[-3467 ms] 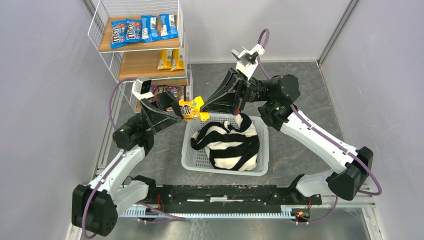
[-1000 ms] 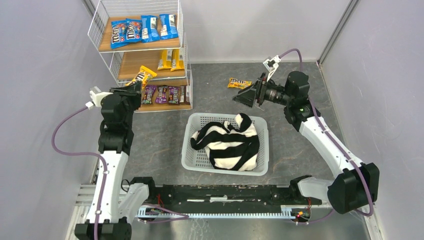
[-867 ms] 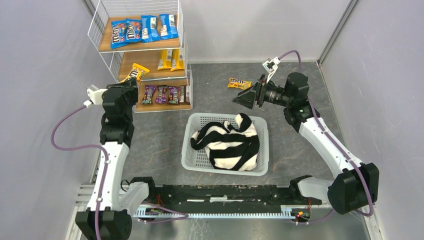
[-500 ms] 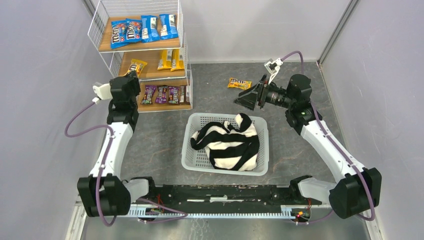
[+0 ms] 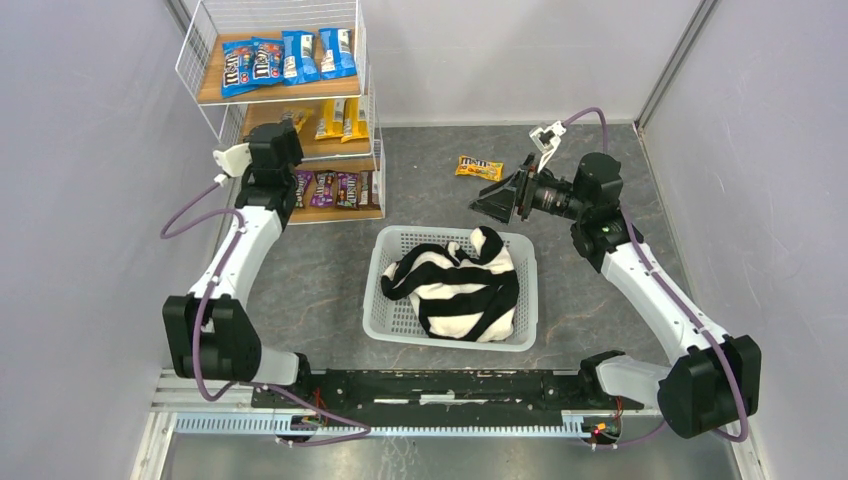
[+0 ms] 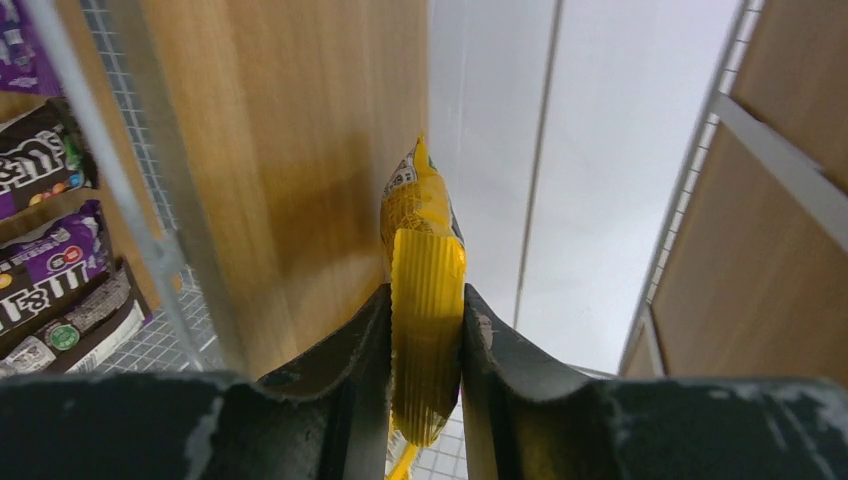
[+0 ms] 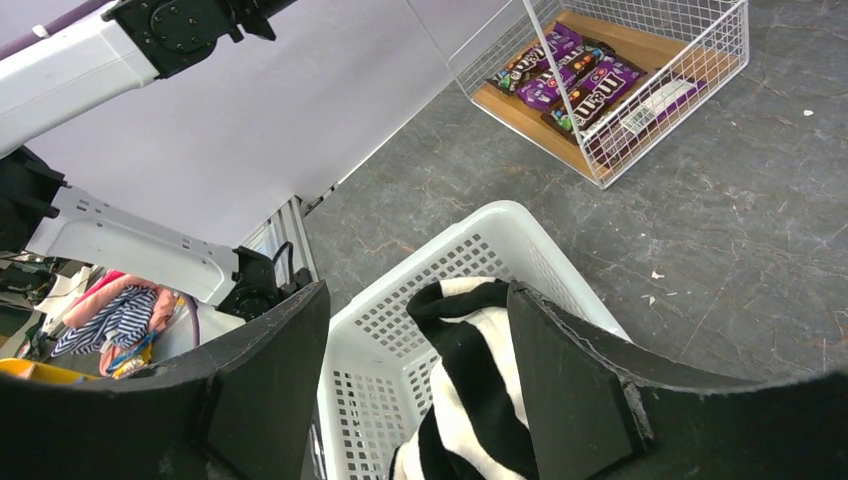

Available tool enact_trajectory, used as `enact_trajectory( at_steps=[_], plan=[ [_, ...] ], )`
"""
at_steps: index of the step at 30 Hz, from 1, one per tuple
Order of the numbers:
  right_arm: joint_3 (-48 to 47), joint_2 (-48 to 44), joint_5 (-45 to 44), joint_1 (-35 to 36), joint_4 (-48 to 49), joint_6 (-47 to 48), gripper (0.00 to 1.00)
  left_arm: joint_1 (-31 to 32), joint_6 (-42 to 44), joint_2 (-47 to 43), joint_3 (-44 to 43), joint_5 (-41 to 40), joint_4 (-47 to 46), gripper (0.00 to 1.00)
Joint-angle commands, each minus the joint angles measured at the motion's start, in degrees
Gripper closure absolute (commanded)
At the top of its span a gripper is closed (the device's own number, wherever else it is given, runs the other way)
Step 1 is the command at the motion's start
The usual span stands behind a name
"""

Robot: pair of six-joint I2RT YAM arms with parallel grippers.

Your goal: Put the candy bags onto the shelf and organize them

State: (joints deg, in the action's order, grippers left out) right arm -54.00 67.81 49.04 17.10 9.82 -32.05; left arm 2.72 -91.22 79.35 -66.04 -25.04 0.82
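My left gripper [image 5: 281,133] reaches into the middle tier of the shelf [image 5: 215,87], over its wooden board. Seen from the left wrist, the left gripper [image 6: 425,296] is shut on a yellow candy bag [image 6: 421,215] held on edge. Blue candy bags [image 5: 280,58] lie on the top board, yellow ones [image 5: 340,118] on the middle board and purple ones [image 5: 335,187] on the bottom board. One more yellow bag [image 5: 479,167] lies on the floor. My right gripper [image 5: 495,203] hovers open and empty just right of it; in its own view the right gripper [image 7: 420,300] frames the basket.
A white lattice basket [image 5: 388,318] with a black-and-white striped cloth [image 5: 455,285] sits in the middle of the grey floor. From the right wrist, the basket [image 7: 470,235] lies below the fingers and the shelf's bottom tier [image 7: 600,90] lies beyond. Grey walls close in on three sides.
My left arm has swung from beside my right gripper down and across, carrying the yellow bag into the middle tier. The right arm has moved down and away, and its gripper has opened.
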Motion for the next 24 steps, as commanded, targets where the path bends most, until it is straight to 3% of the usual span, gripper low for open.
enact_trajectory(
  at_steps=[1,6,14,15,18,19,24],
  plan=[
    [0.2,-0.8,0.8,-0.5,2.7,0.5,0.27,0.4,-6.3,2.8,-2.1,-5.7,0.0,0.64],
    [1.0,-0.6,0.9,-0.7,3.1,0.4,0.27,0.5,-6.7,5.1,-3.8,-8.8,0.2,0.62],
    [1.9,0.7,1.8,-0.9,5.7,-1.1,0.27,1.8,-6.9,9.0,-6.9,-4.9,-0.7,0.57],
    [2.0,0.7,1.7,-1.0,5.8,-1.1,0.27,2.0,-6.1,9.2,-7.1,-4.1,-0.7,0.52],
    [2.3,0.7,1.8,-1.0,6.1,-1.4,0.27,2.0,-4.6,9.4,-7.1,-1.7,-1.7,0.16],
    [2.4,0.7,1.8,-1.0,6.3,-1.5,0.27,1.8,-3.7,9.0,-6.7,-1.5,-1.3,0.10],
    [2.7,0.5,2.1,-0.9,6.5,-2.2,0.28,0.3,0.6,5.1,-0.7,2.3,-3.6,0.08]
  ],
)
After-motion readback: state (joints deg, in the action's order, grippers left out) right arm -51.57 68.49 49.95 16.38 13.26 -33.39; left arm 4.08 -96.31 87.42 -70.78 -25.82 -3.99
